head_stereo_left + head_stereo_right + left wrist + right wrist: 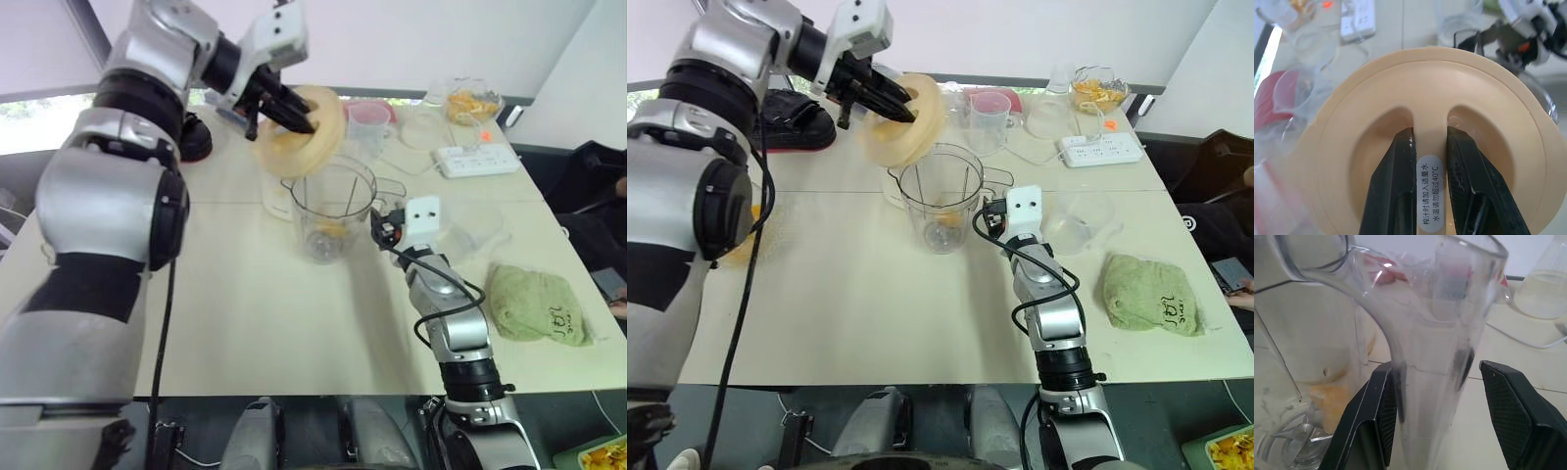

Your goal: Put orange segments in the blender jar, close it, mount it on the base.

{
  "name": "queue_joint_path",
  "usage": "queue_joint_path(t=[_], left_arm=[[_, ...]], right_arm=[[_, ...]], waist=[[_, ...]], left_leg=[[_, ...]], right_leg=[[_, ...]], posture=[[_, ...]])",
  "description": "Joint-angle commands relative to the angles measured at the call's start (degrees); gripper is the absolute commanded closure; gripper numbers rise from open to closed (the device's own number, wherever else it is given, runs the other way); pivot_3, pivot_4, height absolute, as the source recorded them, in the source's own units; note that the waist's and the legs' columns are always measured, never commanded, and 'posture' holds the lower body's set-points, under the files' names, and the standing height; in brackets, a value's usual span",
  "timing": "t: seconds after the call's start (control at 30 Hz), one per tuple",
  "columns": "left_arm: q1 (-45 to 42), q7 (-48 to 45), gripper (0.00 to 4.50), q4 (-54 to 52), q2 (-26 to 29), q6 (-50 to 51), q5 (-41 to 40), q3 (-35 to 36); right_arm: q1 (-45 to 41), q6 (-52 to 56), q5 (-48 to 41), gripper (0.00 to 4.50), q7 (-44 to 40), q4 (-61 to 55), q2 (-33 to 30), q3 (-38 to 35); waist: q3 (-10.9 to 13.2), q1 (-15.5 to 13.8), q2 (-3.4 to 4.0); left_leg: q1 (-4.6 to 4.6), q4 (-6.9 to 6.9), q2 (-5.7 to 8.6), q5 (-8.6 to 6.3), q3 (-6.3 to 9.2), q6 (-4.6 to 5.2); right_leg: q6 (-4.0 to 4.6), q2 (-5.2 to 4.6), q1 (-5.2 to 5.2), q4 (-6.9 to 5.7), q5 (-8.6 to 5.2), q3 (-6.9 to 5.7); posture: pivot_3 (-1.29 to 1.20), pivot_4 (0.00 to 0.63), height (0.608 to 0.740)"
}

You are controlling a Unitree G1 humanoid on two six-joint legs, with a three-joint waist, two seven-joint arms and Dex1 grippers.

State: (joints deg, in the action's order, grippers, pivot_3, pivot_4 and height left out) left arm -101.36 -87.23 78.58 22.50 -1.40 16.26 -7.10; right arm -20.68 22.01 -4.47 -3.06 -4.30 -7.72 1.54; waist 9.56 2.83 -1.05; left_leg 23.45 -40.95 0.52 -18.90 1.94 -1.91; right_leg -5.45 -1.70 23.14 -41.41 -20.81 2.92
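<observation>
The left gripper [1431, 161] is clamped on the central ridge of a smooth, pale yellow round lid [299, 132], holding it tilted in the air above and behind the blender jar [331, 209]. That clear ribbed plastic jar stands on the cream table [255, 313], orange segments [1327, 401] by its metal blade. The right gripper [1442, 416] straddles the jar's handle, one finger touching, the other apart.

Lab: cluttered table [245, 323], power strip [477, 160]
</observation>
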Motion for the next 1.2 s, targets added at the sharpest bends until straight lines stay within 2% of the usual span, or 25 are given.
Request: queue_joint_path(t=[0.03, 0.33, 0.73, 1.2], left_arm=[[-3.2, -0.3, 4.22, -0.6, -1.7, 1.4, -1.2, 1.2], [-0.6, 1.9, 4.22, -0.2, -7.6, -0.4, 2.2, -2.2], [3.5, 1.6, 4.22, 0.3, -8.1, -1.8, 7.0, -6.9], [2.7, 2.4, 4.22, 0.3, -9.4, -1.3, 6.9, -6.7]], right_arm=[[-1.1, -1.1, 1.0, 1.83, 0.2, -1.8, 0.9, 0.5], [1.9, -0.2, 3.3, 1.83, 1.9, -5.6, 3.6, 2.6], [7.6, 1.8, 5.3, 1.83, 5.0, -11.8, 5.9, 2.5], [2.9, 0.9, 5.2, 1.83, 4.0, -7.4, 6.8, 2.6]], waist=[[0.0, 0.2, 0.00], [0.0, 0.9, 0.00], [0.0, 1.1, 0.05], [-0.1, 1.2, 0.08]], left_leg=[[0.00, 0.01, 0.00, 0.00, 0.00, 0.00], [0.00, 0.02, 0.00, 0.00, -0.02, -0.01], [0.00, 0.02, 0.00, 0.04, -0.03, -0.08], [-0.07, -0.03, 0.00, 0.06, -0.03, -0.10]], right_leg=[[0.00, 0.00, 0.01, -0.01, 0.00, 0.01], [0.00, -0.01, 0.06, -0.07, 0.00, 0.05], [0.00, 0.00, 0.08, -0.15, 0.00, 0.09], [0.00, 0.02, 0.08, -0.33, 0.00, 0.09]], posture=[[0.00, 0.150, 0.740], [0.00, 0.150, 0.740], [0.00, 0.150, 0.740], [0.00, 0.150, 0.740]])
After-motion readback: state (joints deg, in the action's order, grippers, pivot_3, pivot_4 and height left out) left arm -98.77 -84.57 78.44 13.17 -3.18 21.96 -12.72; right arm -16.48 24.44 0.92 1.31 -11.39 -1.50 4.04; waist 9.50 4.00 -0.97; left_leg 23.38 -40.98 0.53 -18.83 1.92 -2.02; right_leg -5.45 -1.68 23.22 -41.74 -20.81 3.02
